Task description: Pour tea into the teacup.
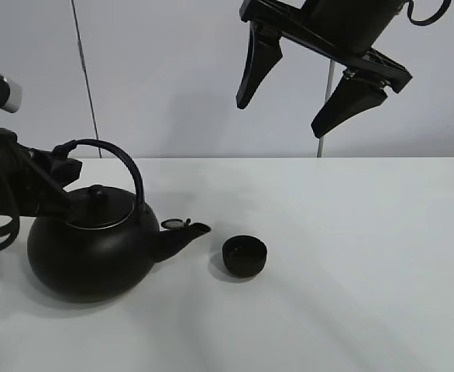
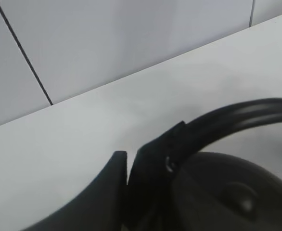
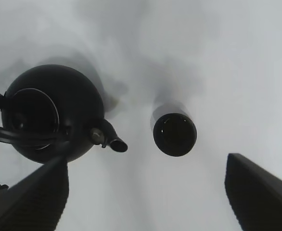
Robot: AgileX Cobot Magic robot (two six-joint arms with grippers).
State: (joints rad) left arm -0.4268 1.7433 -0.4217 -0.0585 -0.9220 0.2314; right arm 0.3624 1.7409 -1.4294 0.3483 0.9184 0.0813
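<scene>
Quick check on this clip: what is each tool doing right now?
Left tool: shut on the big round black teapot's arched handle.
Right tool: open, holding nothing, high above the white table.

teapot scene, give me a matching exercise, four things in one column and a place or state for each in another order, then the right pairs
Things:
1. teapot
2. teacup
3. left pincer
4. right pincer

Places or states:
A. open, raised high above the table, holding nothing
B. standing on the table just beyond the spout
C. closed on the arched handle
D. resting on the table, lid on, spout aimed toward the small cup

Right pairs: 1-D, 2-B, 3-C, 4-A
</scene>
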